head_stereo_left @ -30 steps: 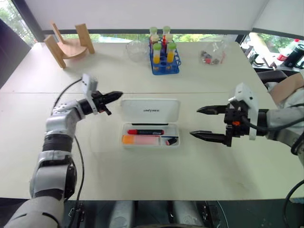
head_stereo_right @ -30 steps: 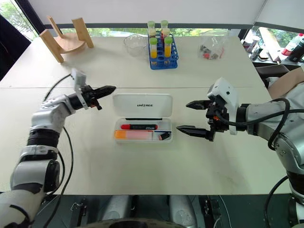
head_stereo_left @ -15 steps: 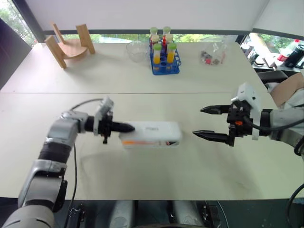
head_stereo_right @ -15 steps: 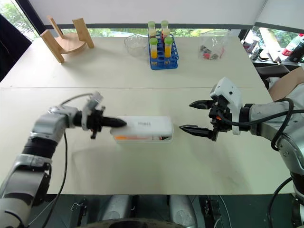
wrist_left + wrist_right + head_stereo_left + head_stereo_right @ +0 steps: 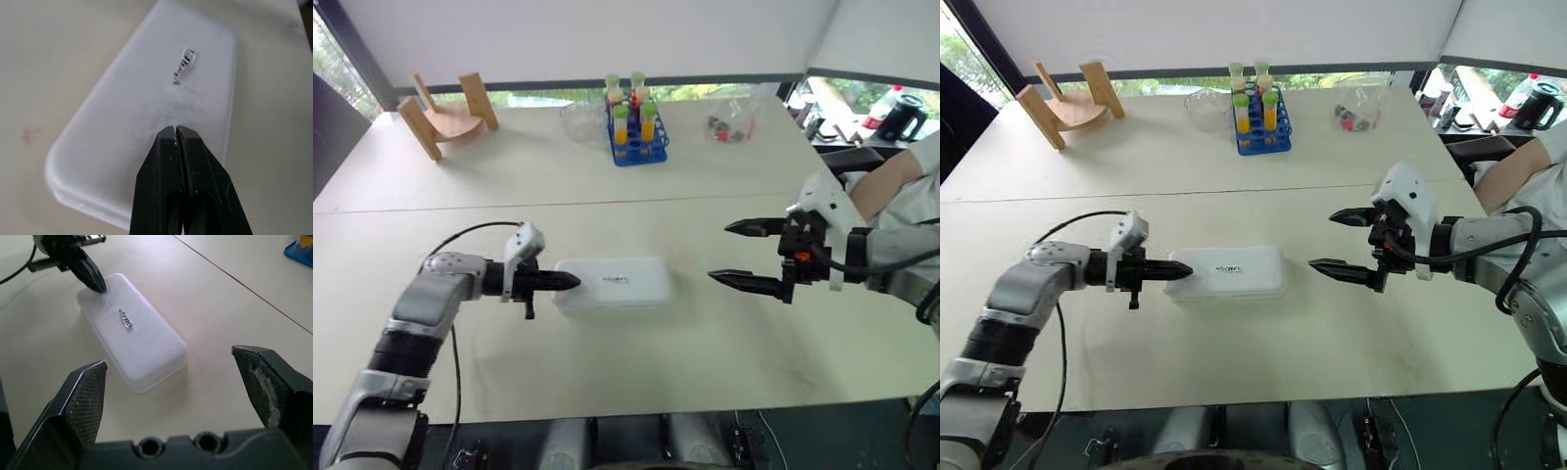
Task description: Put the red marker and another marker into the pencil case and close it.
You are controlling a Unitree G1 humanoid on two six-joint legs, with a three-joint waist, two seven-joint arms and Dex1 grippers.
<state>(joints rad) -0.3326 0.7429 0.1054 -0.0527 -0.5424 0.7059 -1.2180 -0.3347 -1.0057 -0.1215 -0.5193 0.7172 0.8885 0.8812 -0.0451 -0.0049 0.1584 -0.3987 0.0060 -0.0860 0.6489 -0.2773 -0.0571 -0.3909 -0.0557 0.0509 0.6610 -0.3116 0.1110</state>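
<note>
**Pencil case lid down, left tool on its end**

Pencil case (image 5: 613, 283), a white rectangular hard-plastic box with rounded corners and small dark lettering on the lid, lies flat in the middle of the pale worktop (image 5: 636, 372) with its lid lowered. The left tool (image 5: 566, 282), its two black fingers clenched together and holding nothing, rests its tip at the case's left end, on the lid surface. The right tool (image 5: 736, 254) hangs released, fingers spread wide, well apart from the case on its right.

To finish the closing well, I judge a firm downward press along the lid is wanted, keeping the tip from sliding the box sideways; the free right tool could steady the far end. Whether the latch has caught cannot be told.

With the lid shut, the case's contents are hidden. At the back of the worktop a blue rack (image 5: 629, 149) holds tubes of yellow and orange liquid, with a clear glass bowl (image 5: 579, 117) beside it.
</note>
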